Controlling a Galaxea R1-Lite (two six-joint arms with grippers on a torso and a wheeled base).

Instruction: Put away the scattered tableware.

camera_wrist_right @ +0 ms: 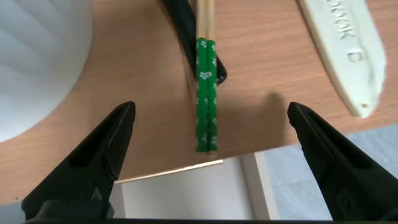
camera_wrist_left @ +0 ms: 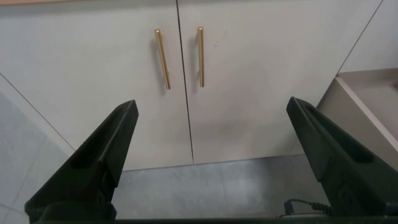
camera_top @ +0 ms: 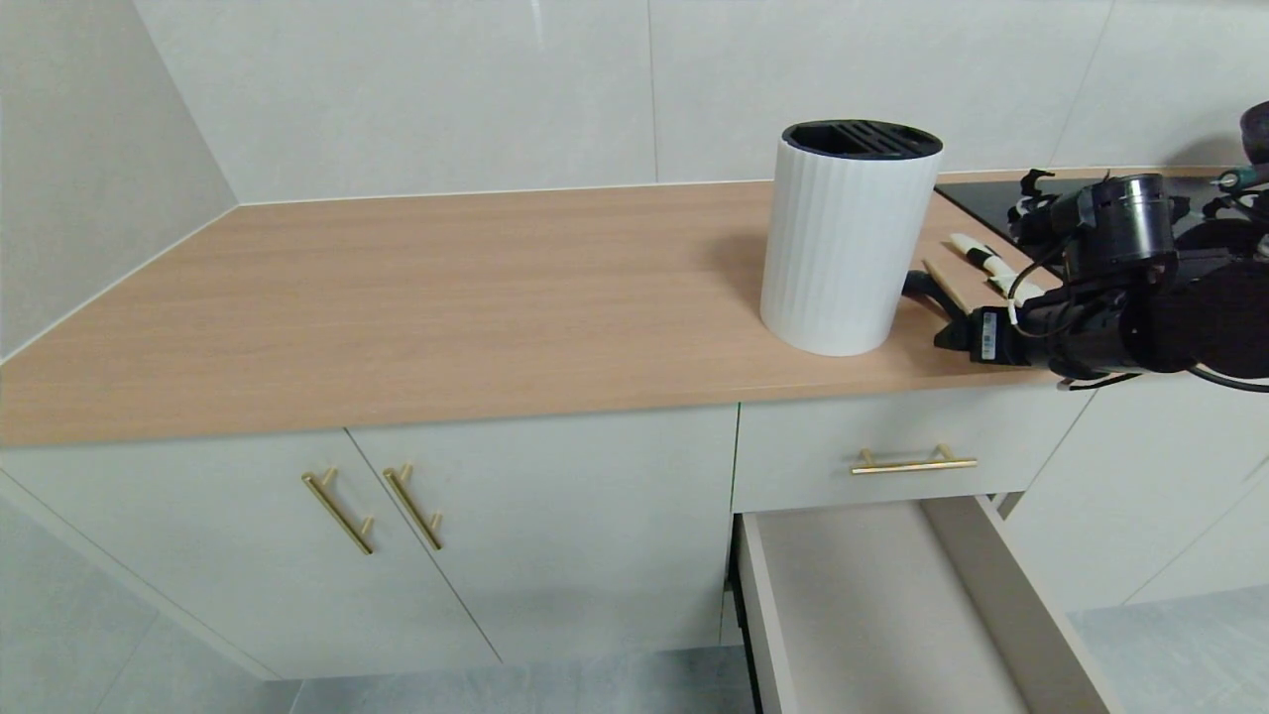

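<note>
Pr of pale wooden chopsticks w/ green flower-printed ends (camera_wrist_right: 206, 74): laid side by side, touching each other, flat on the light wood-grain countertop (camera_top: 446, 297), green ends toward the counter's front edge and just short of it. Sits at right of head view, just beside the white ribbed cylindrical holder w/ black slotted top (camera_top: 848, 248), btwn it and a cream flat utensil w/ raised lettering (camera_wrist_right: 342, 56). Crosses over a black curved utensil handle (camera_wrist_right: 181, 37), touching it. Lies directly in line w/ the right claw (camera_wrist_right: 209, 112): spread wide, nothing gripped, green ends centred in the gap btwn the two black fingers (camera_wrist_right: 106, 149), apart from both, no contact. Hovers at the counter's front edge, right-centre of head view; can't tell its height over the chopsticks. As for left claw (camera_wrist_left: 211, 104): also spread wide, empty, facing pale cabinet doors w/ two gold bar handles (camera_wrist_left: 200, 56) and grey floor. Open pale drawer (camera_top: 853, 595) at bottom right of head view, under a shut drawer front. Black cooktop (camera_top: 977, 193) at upper right, behind the utensils.
</note>
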